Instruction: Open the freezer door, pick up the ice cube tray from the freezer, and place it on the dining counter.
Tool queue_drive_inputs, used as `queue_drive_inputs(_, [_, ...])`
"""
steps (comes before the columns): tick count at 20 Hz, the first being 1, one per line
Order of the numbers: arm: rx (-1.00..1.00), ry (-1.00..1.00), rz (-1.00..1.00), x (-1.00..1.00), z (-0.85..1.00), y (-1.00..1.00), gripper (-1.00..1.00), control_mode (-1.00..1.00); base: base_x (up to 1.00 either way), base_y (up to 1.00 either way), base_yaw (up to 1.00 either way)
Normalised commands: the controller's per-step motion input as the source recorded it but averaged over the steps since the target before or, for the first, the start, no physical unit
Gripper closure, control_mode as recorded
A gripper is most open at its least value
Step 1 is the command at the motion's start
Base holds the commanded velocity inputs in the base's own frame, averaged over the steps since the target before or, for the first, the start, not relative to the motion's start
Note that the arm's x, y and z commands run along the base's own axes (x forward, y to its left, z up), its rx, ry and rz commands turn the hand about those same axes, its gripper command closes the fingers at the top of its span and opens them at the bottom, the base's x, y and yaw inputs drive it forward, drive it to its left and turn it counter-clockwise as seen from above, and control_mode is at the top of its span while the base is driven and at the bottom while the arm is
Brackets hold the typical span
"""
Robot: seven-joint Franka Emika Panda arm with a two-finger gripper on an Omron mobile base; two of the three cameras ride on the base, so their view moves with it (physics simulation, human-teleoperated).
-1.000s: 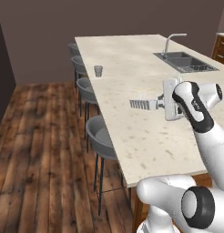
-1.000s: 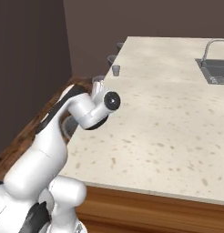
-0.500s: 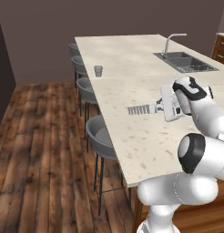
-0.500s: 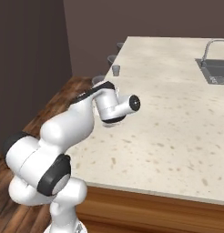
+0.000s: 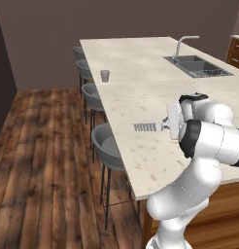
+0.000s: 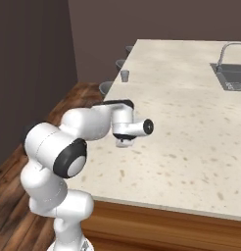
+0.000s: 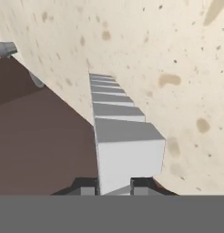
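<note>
The kitchen had a wooden floor (image 5: 43, 160) and a long beige counter (image 5: 136, 63) with a sink (image 5: 198, 65) at its far end and grey stools (image 5: 106, 146) along one side. A small cup (image 5: 105, 75) stood near the stool-side edge. The gripper (image 5: 165, 126) was clamped on one end of the tray (image 5: 146, 127), held out tilted on its side just above the counter near that edge. In the hand view the tray (image 7: 118, 132) ran straight out from between the fingertips (image 7: 84, 186).

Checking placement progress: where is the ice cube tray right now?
In the left base view, the ice cube tray is held in the claw over the dining counter, near its stool-side edge.
</note>
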Motion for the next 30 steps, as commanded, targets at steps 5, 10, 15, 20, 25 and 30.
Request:
queue_drive_inputs(5, [0.00,-0.06,0.00,0.32,-0.68,0.00,1.00,-1.00,0.00,0.00,0.00])
queue_drive_inputs(10, [0.00,0.03,0.00,0.40,-0.41,0.00,1.00,-1.00,0.00,0.00,0.00])
queue_drive_inputs(15, [0.00,0.14,0.00,0.30,0.00,0.00,-1.00,-1.00,0.00,0.00,0.00])
queue_drive_inputs(20, [0.00,0.02,0.00,0.06,0.03,0.00,-1.00,-1.00,0.00,0.00,0.00])
queue_drive_inputs(25, [-0.01,0.00,0.01,-0.12,0.34,0.00,-1.00,-1.00,0.00,0.00,0.00])
queue_drive_inputs(30, [-0.01,0.11,0.00,-0.33,0.62,-0.01,-1.00,-1.00,0.00,0.00,0.00])
